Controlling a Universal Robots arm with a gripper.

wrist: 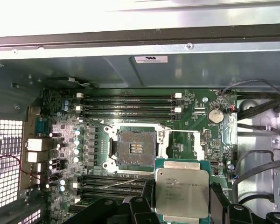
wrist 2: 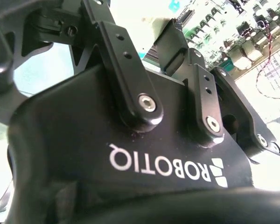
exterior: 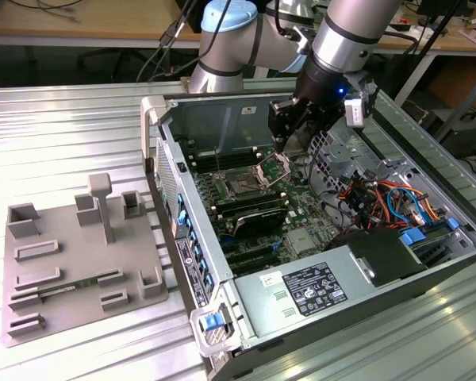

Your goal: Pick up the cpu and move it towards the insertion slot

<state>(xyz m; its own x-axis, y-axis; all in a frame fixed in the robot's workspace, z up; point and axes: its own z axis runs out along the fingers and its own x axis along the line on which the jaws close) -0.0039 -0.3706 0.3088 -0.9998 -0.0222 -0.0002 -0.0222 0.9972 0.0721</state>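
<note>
Pincer (exterior: 279,139) grips the cpu (wrist: 182,186) between half-open fingers, hovering inside the computer case (exterior: 246,111), just beside the insertion slot (wrist: 136,148).

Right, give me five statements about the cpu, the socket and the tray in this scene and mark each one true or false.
1. The gripper holds the cpu inside the open computer case. True.
2. The cpu is already seated in the insertion slot. False: in the first wrist view the slot's dark centre is bare and the cpu sits off to one side of it, between the fingers.
3. The insertion slot's metal bracket stands raised open in the exterior view. True.
4. The grey plastic tray sits inside the case. False: it lies on the metal table at the exterior view's left of the case.
5. The case's side cover is on. False: the board is exposed.
</note>
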